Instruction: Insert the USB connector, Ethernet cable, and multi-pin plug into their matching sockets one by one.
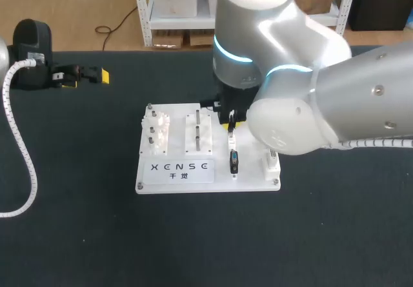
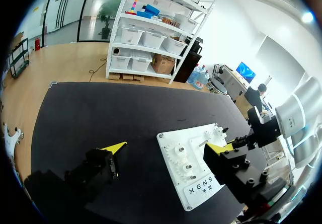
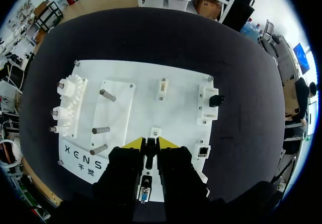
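Right now your right gripper (image 3: 150,143) stands over the white socket board (image 3: 176,90), its yellow-tipped fingers clamped from both sides on a slim black plug (image 3: 150,152) whose end meets a small white socket (image 3: 155,132); which kind of plug it is, you cannot tell; a blue-faced multi-pin connector (image 3: 145,194) sits on the board under the gripper's body; your left gripper (image 2: 167,147) hangs over the table (image 1: 77,203) well apart from the board, fingers spread wide.

board (image 1: 193,109) white, dark lettering | table (image 1: 77,235) black | left hand (image 2: 166,146) black, yellow tips | connector (image 1: 233,161) black, perhaps blue-faced
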Robot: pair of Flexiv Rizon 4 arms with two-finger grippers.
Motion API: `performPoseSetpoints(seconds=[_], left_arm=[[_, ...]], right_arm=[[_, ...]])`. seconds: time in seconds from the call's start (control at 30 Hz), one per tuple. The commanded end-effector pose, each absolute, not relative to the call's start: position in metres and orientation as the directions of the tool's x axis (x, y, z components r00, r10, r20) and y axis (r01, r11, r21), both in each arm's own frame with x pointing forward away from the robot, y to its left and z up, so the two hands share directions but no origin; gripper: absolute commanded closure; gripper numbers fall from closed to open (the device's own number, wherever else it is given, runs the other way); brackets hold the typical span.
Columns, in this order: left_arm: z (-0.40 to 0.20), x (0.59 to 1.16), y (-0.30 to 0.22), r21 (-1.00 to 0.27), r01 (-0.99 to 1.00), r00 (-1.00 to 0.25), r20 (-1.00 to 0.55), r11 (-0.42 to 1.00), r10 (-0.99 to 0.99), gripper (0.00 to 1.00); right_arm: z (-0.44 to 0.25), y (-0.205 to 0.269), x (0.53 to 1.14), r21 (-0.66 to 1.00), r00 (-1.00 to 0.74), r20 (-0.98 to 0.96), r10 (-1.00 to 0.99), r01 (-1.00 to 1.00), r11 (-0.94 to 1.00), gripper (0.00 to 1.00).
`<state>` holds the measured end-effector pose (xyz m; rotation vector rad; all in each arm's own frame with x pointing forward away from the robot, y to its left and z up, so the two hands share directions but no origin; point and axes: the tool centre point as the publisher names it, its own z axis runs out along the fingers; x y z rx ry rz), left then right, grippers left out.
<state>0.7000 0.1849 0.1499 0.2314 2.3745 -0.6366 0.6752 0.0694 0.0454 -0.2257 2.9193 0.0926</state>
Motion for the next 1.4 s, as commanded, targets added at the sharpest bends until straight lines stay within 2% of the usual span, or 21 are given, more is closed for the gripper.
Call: performPoseSetpoints(seconds=[0.03, 0.53, 1.4], left_arm=[[0.15, 0.7, 0.185, -0.384, 0.321, -0.767, -0.642, 0.866, 0.0, 0.0], [0.15, 0.7, 0.185, -0.384, 0.321, -0.767, -0.642, 0.866, 0.0, 0.0], [0.15, 0.7, 0.185, -0.384, 0.321, -0.767, -0.642, 0.866, 0.0, 0.0]], right_arm=[[0.063, 0.052, 0.665, 0.068, -0.958, -0.255, -0.134, -0.156, 0.985, 1.0], [0.056, -0.005, 0.667, 0.008, -0.967, -0.24, -0.084, -0.088, 0.996, 1.0], [0.034, -0.007, 0.665, -0.021, -0.977, -0.2, -0.077, -0.074, 0.997, 1.0]])
